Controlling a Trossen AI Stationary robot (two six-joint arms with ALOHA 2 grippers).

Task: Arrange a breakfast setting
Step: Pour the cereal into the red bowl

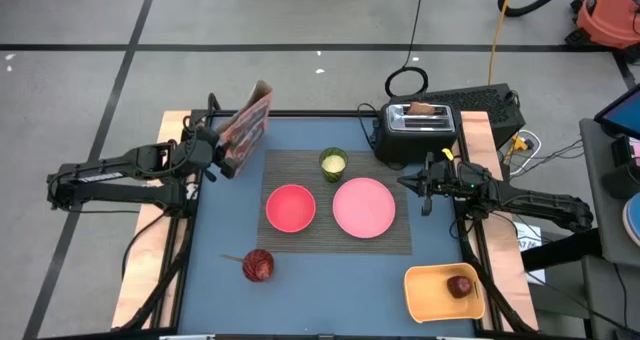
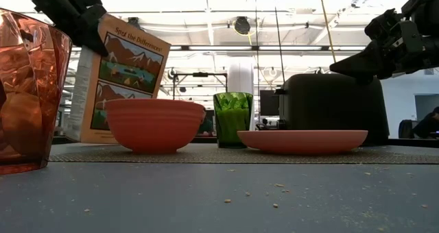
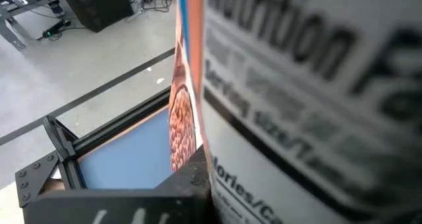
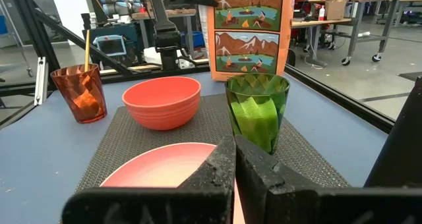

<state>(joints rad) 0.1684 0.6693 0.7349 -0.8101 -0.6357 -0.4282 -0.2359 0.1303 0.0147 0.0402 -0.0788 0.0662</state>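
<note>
Two tools work over the surface point(image 1: 220, 280); the left tool point(image 1: 222, 152) is clamped on the tilted Cheerios cereal box point(image 1: 247, 127) at the back-left corner of the dark striped placemat point(image 1: 400, 240); on the mat sit the pink-red bowl point(image 1: 291, 207), a green cup point(image 1: 333, 163) and the larger pink plate point(image 1: 363, 207); the right tool point(image 1: 424, 184), fingers pressed together and empty, hovers beside the plate, before the black toaster point(image 1: 418, 132).
</note>
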